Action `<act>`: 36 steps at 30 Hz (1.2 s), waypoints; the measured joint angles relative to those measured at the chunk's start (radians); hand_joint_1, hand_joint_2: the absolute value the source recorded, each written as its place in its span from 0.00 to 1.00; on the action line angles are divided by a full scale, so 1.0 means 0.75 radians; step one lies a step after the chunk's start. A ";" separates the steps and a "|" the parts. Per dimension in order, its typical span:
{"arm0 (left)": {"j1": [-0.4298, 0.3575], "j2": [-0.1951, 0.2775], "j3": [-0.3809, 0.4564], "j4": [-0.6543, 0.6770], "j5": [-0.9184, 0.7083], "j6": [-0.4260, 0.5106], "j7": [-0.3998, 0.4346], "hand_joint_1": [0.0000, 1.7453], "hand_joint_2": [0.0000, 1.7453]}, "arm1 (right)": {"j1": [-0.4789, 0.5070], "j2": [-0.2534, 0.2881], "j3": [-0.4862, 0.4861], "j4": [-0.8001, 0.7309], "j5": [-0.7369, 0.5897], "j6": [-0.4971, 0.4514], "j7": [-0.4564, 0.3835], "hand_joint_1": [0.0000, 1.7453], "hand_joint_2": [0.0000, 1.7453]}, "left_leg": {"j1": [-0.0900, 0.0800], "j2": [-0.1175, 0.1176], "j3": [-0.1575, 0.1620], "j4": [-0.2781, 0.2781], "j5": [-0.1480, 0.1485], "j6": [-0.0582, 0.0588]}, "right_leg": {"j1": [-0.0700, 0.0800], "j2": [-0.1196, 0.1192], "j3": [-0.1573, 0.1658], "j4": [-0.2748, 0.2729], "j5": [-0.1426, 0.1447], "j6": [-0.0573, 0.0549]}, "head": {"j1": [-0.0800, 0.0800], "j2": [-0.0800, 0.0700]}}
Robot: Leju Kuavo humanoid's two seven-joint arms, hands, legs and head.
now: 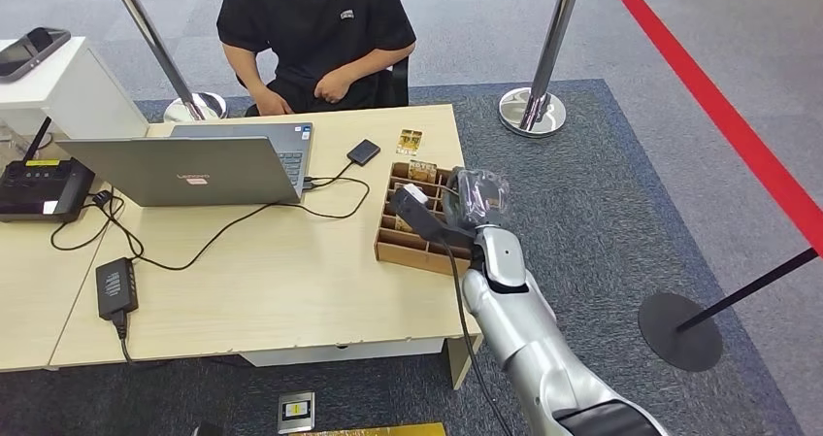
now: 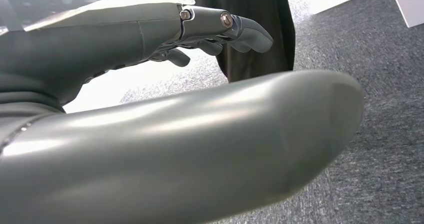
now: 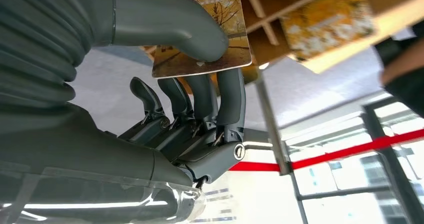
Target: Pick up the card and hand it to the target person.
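Nearby, right hand point(image 3: 200, 84) pinches card point(image 3: 220, 39) over wooden organizer point(image 1: 412, 224)

One laptop point(image 1: 189, 169) sits on the surface point(image 1: 281, 281), along with one wooden divided tray point(image 1: 412, 247), one small black drive point(image 1: 363, 151), one black power brick point(image 1: 116, 287) and one loose card point(image 1: 409, 142). One person point(image 1: 315, 33) sits behind it. Two chrome posts point(image 1: 543, 52) stand on the carpet. Two robot hands show: the right robot hand point(image 3: 200, 104) and the left robot hand point(image 2: 215, 34).
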 joint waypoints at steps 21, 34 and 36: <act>-0.005 0.002 0.000 0.000 -0.001 0.001 -0.002 0.00 0.00 | 0.063 0.058 0.051 -0.347 -0.194 0.117 -0.161 0.84 1.00 | 0.000 0.000 0.000 0.000 0.000 0.000 | 0.000 0.000 0.000 0.000 0.000 0.000 | 0.000 0.000; -0.019 0.002 -0.004 0.000 -0.006 -0.001 0.025 0.00 0.00 | -0.029 0.110 0.093 -0.251 -0.219 0.099 -0.148 0.87 1.00 | 0.000 0.000 0.000 0.000 0.000 0.000 | 0.000 0.000 0.000 0.000 0.000 0.000 | 0.000 0.000; -0.019 0.002 -0.008 0.000 -0.006 -0.001 0.030 0.00 0.00 | -0.044 0.122 0.100 -0.229 -0.218 0.099 -0.148 0.87 1.00 | 0.000 0.000 0.000 0.000 0.000 0.000 | 0.000 0.000 0.000 0.000 0.000 0.000 | 0.000 0.000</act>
